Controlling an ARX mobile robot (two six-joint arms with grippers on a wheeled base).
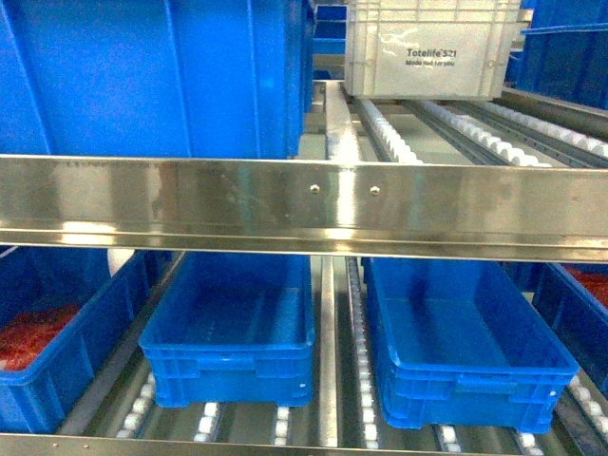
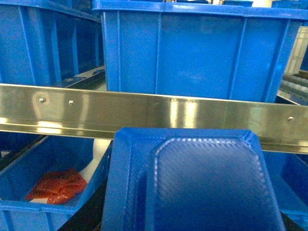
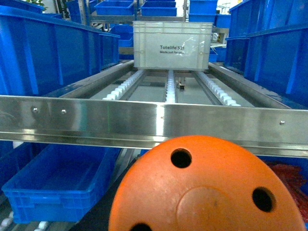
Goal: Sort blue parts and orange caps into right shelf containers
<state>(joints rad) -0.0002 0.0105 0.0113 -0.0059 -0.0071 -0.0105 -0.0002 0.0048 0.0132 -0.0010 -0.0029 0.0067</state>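
Two empty blue crates point(image 1: 228, 332) point(image 1: 465, 347) at 6 o'clock on lower shelf; nothing sorted yet. Blue part point(image 2: 192, 183) fills left wrist view, orange cap point(image 3: 207, 187) right wrist view. Jaws hidden: state undeterminable, presumably holding.

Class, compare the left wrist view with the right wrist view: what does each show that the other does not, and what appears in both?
Only the left wrist view shows a blue part filling its foreground. Only the right wrist view shows an orange cap with round holes, a white Totelife crate and an empty blue crate. Both show the steel shelf rail and tall blue crates behind it.
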